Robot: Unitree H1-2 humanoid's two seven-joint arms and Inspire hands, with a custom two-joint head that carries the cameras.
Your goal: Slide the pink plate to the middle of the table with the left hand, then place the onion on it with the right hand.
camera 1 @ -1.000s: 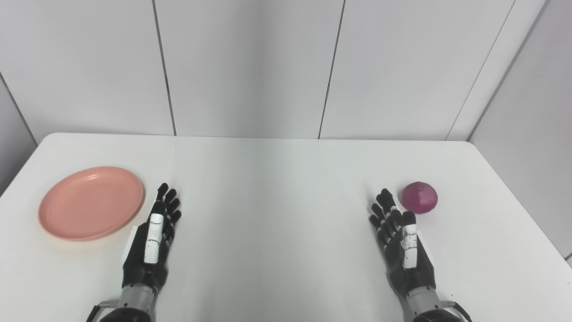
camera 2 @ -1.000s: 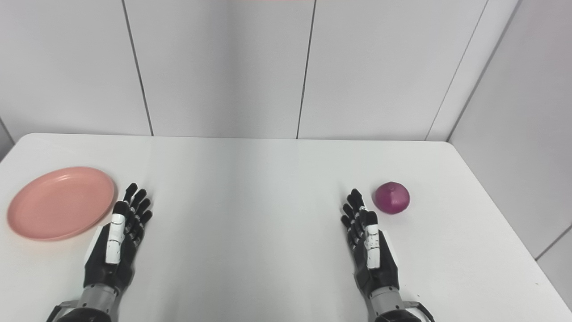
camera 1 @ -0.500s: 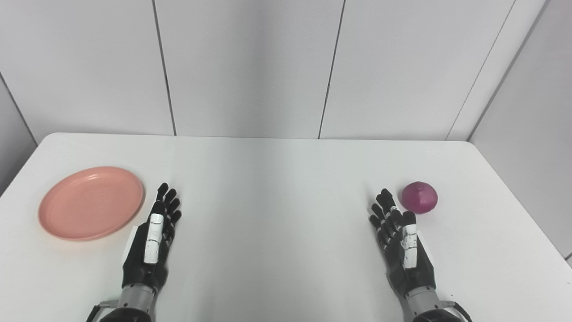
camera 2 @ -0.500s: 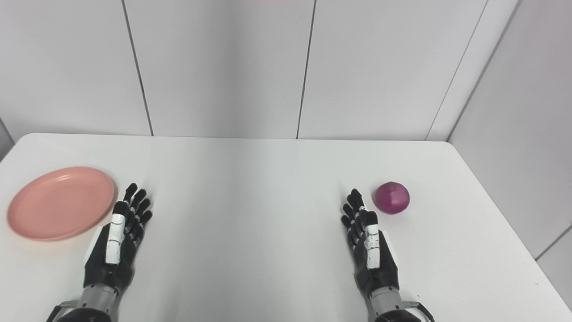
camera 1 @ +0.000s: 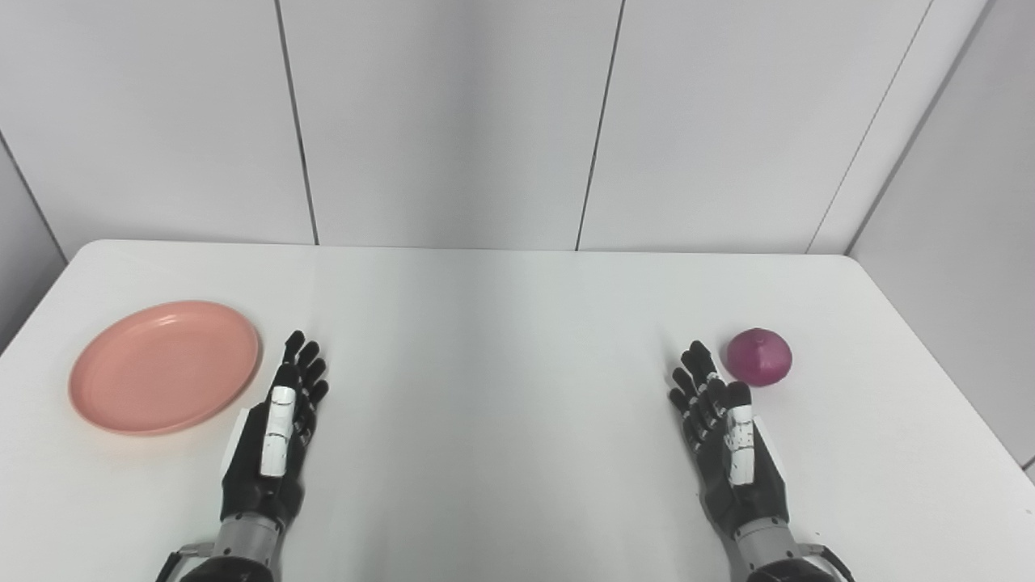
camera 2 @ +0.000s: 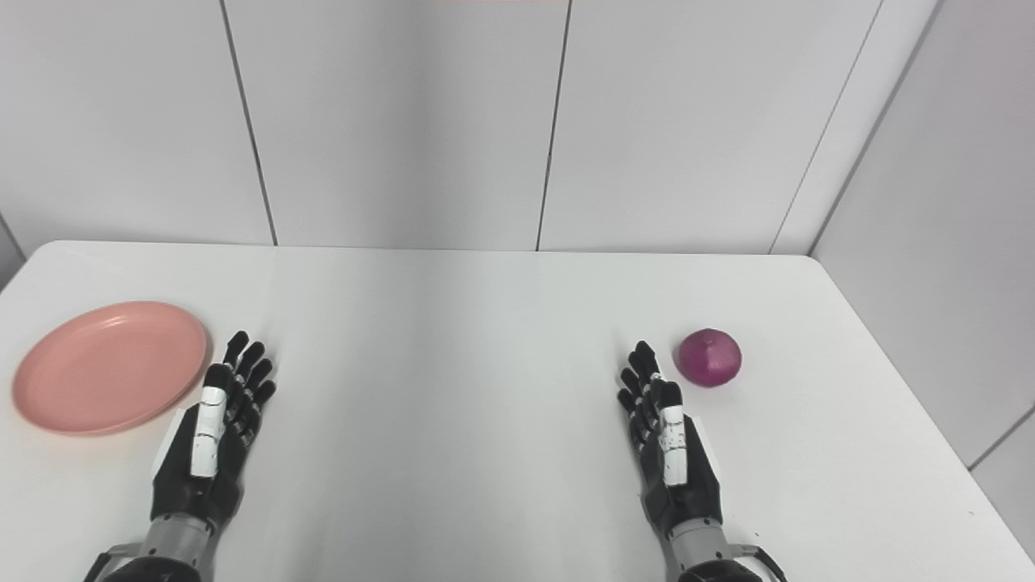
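Note:
A round pink plate (camera 1: 166, 365) lies empty on the white table (camera 1: 501, 356) at the far left. A red onion (camera 1: 758, 356) sits on the table at the right. My left hand (camera 1: 279, 424) hovers open just right of the plate's rim, apart from it, fingers stretched forward. My right hand (camera 1: 724, 432) rests open just left of and nearer than the onion, not touching it, and holds nothing.
Grey wall panels (camera 1: 453, 121) stand behind the table's far edge. A wall also runs close along the table's right side (camera 1: 954, 242). Nothing else lies on the table.

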